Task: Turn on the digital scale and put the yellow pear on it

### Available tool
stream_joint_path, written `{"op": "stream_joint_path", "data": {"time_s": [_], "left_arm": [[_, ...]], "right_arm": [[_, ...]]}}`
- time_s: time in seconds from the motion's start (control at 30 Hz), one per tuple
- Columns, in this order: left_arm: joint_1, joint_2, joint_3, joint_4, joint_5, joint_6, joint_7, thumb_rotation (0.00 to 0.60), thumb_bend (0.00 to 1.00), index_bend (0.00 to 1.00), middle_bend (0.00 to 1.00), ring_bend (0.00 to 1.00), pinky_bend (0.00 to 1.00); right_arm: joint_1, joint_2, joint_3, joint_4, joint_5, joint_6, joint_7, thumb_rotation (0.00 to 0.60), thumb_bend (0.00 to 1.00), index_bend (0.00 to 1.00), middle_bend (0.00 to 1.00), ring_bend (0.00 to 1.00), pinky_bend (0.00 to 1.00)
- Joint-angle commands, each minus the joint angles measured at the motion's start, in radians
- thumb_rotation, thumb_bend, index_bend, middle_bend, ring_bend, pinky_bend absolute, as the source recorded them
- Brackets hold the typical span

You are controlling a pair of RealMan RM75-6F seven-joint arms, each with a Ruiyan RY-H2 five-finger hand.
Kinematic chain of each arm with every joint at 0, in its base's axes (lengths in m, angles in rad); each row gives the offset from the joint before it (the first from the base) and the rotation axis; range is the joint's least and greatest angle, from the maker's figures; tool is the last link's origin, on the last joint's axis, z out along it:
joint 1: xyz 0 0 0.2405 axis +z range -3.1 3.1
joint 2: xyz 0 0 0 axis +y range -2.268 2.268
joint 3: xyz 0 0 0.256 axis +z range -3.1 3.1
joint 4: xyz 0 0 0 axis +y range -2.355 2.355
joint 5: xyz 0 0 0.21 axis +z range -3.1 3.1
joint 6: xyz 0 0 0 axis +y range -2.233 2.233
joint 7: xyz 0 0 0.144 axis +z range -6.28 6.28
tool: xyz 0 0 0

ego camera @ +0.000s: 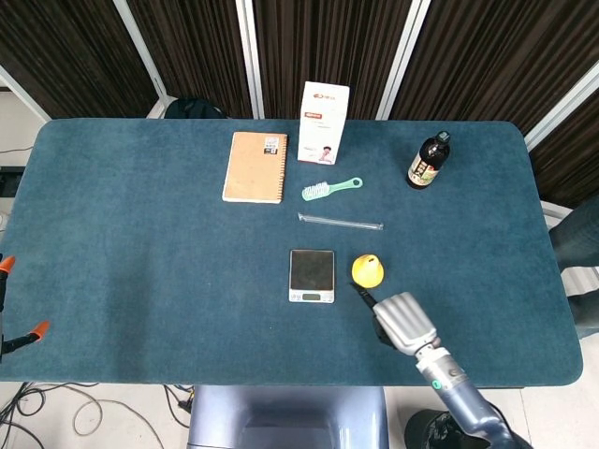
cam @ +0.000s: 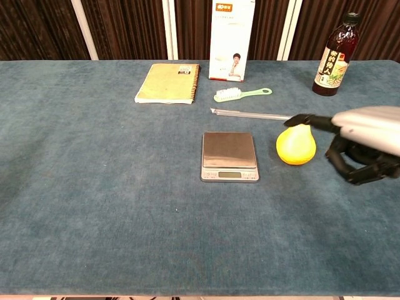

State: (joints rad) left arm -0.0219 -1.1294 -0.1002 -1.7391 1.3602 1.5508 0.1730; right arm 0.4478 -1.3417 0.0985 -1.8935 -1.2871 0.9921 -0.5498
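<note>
Right hand point(ego camera: 402, 321): I have it above the desk point(ego camera: 140, 243) just beside the yellow pear point(ego camera: 367, 270), on the pear's near right. In the chest view the right hand point(cam: 365, 140) shows one dark finger stretched toward the top of the pear point(cam: 296, 144) and the others curled below the palm.
Fingers point(cam: 305, 120): apart, holding nothing; I cannot tell whether the stretched fingertip touches the pear.
Left hand: I see only its orange-tipped fingers, at the left edge of the head view.
Yellow pear: upright on the desk, just right of the digital scale point(ego camera: 312, 275), apart from it.
Digital scale: flat on the desk near the middle, its plate bare; in the chest view the digital scale point(cam: 229, 156) has its display strip toward me, too small for me to read.
Farther back: a clear rod point(ego camera: 340, 222) lies behind scale and pear, then a green brush point(ego camera: 329, 188), a spiral notebook point(ego camera: 255, 166), an upright white box point(ego camera: 323, 123) and a dark bottle point(ego camera: 428, 161) to the right.
</note>
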Motion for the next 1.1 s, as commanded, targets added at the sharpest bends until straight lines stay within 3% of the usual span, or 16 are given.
{"op": "stream_joint_path", "data": {"time_s": [0.03,0.53,1.1], "left_arm": [[-0.001,0.0,0.0,0.0,-0.001,-0.001,0.002,0.6,0.1,0.07,0.0,0.0,0.0],[-0.002,0.002,-0.003,0.0,-0.009,-0.006,-0.001,0.6,0.1,0.07,0.0,0.0,0.0],[-0.003,0.006,-0.007,0.001,-0.016,-0.008,-0.009,0.6,0.1,0.07,0.0,0.0,0.0]], "right_arm": [[0.046,-0.095,0.004,-0.004,0.096,-0.004,-0.136,0.6,0.89,0.03,0.79,0.86,0.84],[0.134,-0.325,0.026,0.066,0.266,0.06,-0.36,0.6,0.91,0.03,0.79,0.86,0.9],[0.199,-0.405,0.028,0.137,0.366,0.078,-0.406,0.6,0.91,0.03,0.79,0.86,0.95]]}}
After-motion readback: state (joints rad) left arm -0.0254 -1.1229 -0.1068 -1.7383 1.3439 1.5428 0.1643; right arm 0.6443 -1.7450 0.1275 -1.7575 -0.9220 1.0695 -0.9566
